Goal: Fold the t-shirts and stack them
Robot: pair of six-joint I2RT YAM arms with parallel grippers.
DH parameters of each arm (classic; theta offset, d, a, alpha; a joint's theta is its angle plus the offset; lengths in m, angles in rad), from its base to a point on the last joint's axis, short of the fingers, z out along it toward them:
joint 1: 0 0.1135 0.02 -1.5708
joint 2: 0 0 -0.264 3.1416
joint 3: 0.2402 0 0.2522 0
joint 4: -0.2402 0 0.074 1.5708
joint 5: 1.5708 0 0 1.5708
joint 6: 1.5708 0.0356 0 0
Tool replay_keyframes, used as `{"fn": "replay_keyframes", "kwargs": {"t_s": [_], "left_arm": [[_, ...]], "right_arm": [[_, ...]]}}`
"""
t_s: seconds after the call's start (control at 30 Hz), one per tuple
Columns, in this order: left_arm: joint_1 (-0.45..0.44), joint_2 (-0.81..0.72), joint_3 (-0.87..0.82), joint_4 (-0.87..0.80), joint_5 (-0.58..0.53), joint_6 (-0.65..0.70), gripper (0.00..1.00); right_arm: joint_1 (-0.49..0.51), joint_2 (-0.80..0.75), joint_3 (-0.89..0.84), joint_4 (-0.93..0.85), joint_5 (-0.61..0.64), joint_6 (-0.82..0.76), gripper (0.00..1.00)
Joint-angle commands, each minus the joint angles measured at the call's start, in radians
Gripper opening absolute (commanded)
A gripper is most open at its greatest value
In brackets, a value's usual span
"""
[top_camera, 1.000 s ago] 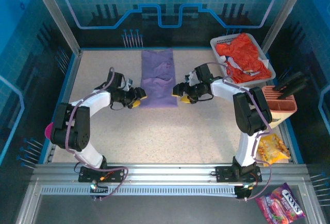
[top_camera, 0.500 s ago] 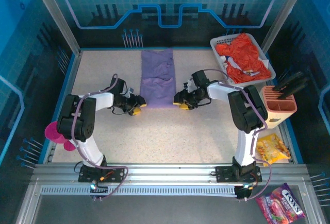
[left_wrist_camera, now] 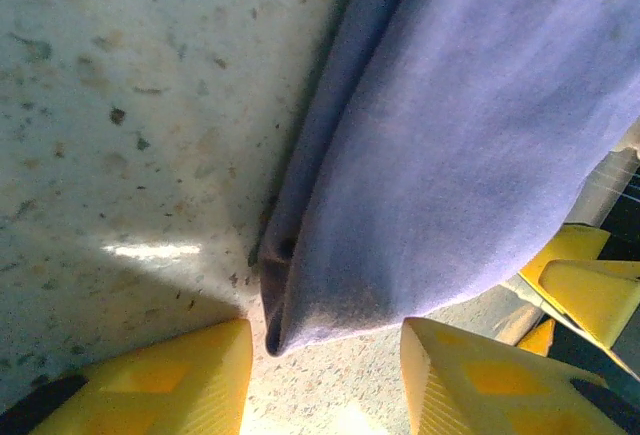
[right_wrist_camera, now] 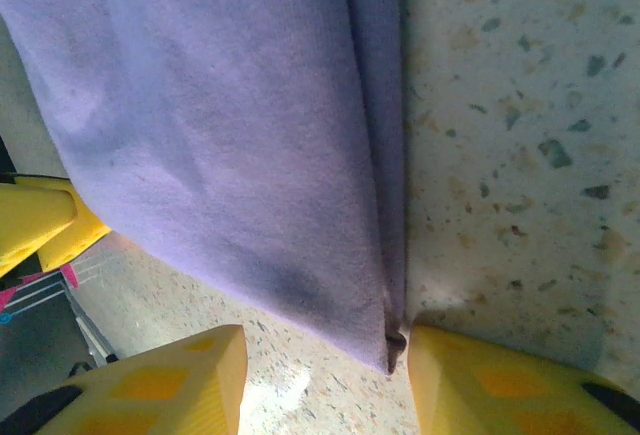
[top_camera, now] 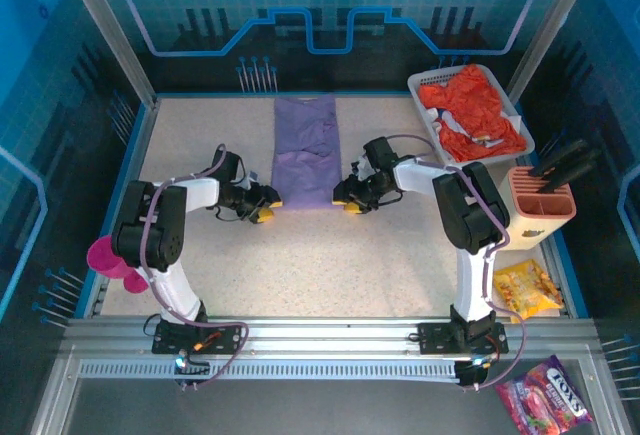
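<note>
**Bench.** The speckled bench (top_camera: pixel 300 265) carries one garment. The purple shirt (top_camera: pixel 305 150) lies flat at the centre of the far half, folded into a long narrow strip that runs from the far edge towards the arms. Its surface shows shallow creases about halfway along.

**Basket.** A white basket (top_camera: pixel 424 81) sits at the far right corner. The orange shirt (top_camera: pixel 470 110) lies crumpled inside it, well apart from the purple shirt.

**Left arm.** The left end effector (top_camera: pixel 265 205) is down at bench level, at the near left corner of the purple shirt. In the left wrist view its yellow fingers (left_wrist_camera: pixel 180 380) stand spread. The folded corner of the shirt lies in the gap between them, on the bench. The cloth touches neither finger, so nothing is pinched.

**Right arm.** The right end effector (top_camera: pixel 348 198) is down at the near right corner of the same shirt. In the right wrist view its fingers (right_wrist_camera: pixel 490 385) are likewise spread. The shirt corner sits in the gap, just beside the inner edge of one finger. Whether it touches that finger cannot be told. The cloth is not clamped.

**Other items.** A peach holder (top_camera: pixel 545 205) stands near the basket at the right edge.
</note>
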Motion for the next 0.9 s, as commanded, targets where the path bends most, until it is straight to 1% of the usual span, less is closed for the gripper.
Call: {"fn": "replay_keyframes", "kwargs": {"t_s": [0.0, 0.1, 0.27, 0.33, 0.4, 0.5, 0.57, 0.73, 0.77, 0.8, 0.83, 0.87], "left_arm": [[-0.003, 0.078, 0.032, 0.121, -0.059, 0.001, 0.42], [-0.004, 0.087, 0.043, 0.121, -0.063, 0.000, 0.40], [-0.003, 0.097, 0.055, 0.139, -0.068, -0.022, 0.33], [-0.004, 0.099, 0.057, 0.154, -0.069, -0.032, 0.30], [-0.003, 0.102, 0.060, 0.163, -0.074, -0.041, 0.26], [-0.003, 0.108, 0.062, 0.183, -0.071, -0.054, 0.23], [-0.004, 0.108, 0.062, 0.194, -0.071, -0.059, 0.22], [-0.003, 0.112, 0.063, 0.221, -0.067, -0.082, 0.22], [-0.004, 0.111, 0.063, 0.226, -0.068, -0.086, 0.25], [-0.003, 0.110, 0.063, 0.231, -0.069, -0.087, 0.30], [-0.004, 0.108, 0.062, 0.233, -0.074, -0.088, 0.33], [-0.004, 0.107, 0.059, 0.239, -0.074, -0.088, 0.34]], "right_arm": [[0.015, 0.034, 0.030, 0.008, 0.025, 0.014, 0.46], [0.012, 0.048, 0.037, 0.015, 0.020, 0.020, 0.42], [0.005, 0.059, 0.040, 0.035, 0.024, 0.038, 0.38], [0.005, 0.058, 0.039, 0.044, 0.023, 0.041, 0.33], [0.002, 0.056, 0.037, 0.046, 0.025, 0.042, 0.32], [-0.002, 0.055, 0.034, 0.051, 0.026, 0.043, 0.28], [-0.005, 0.055, 0.031, 0.057, 0.021, 0.041, 0.22], [-0.010, 0.056, 0.031, 0.062, 0.015, 0.042, 0.16], [-0.011, 0.055, 0.029, 0.064, 0.014, 0.042, 0.14], [-0.012, 0.055, 0.029, 0.066, 0.014, 0.041, 0.14], [-0.012, 0.054, 0.031, 0.066, 0.012, 0.043, 0.13], [-0.014, 0.053, 0.032, 0.066, 0.011, 0.043, 0.12]]}}
